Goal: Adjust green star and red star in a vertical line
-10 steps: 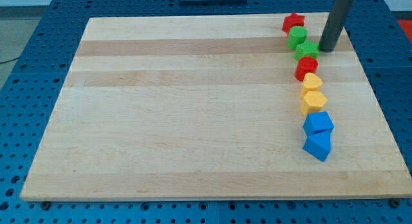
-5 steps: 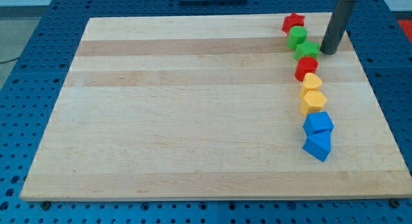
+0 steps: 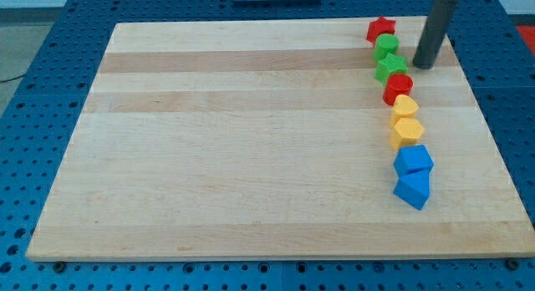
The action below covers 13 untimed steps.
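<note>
The red star (image 3: 380,28) lies at the top right of the wooden board (image 3: 251,140). Below it sits a green round block (image 3: 386,47), then the green star (image 3: 391,67), which touches both the round block and a red block (image 3: 398,88) under it. My tip (image 3: 425,66) stands on the board just right of the green star, a small gap away, at the same height in the view. The rod rises out of the view's top.
Below the red block, a column runs down: two yellow blocks (image 3: 405,105) (image 3: 407,132), then two blue blocks (image 3: 414,160) (image 3: 411,190). The board's right edge lies close to my tip. Blue perforated table surrounds the board.
The green star has shifted a little to the left, closer under the green round block. My tip has barely moved.
</note>
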### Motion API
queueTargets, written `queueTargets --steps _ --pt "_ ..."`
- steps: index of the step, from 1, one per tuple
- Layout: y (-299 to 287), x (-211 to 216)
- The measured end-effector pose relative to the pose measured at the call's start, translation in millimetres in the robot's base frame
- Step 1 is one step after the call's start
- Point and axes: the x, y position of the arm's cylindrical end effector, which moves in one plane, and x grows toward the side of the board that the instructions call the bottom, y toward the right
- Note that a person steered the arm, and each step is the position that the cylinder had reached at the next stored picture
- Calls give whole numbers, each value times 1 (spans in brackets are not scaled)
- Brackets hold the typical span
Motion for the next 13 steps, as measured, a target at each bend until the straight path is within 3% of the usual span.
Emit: queueTargets --steps 1,2,3,7,8,9,10,11,12,13 --pt "36 -36" --pt "39 -100" --pt "42 -118" --pt "42 -117" --pt "-31 -101" --pt "-100 -116" --pt "-93 -117" --pt "-125 -107" --pt "-195 -99" --pt "-197 -31"
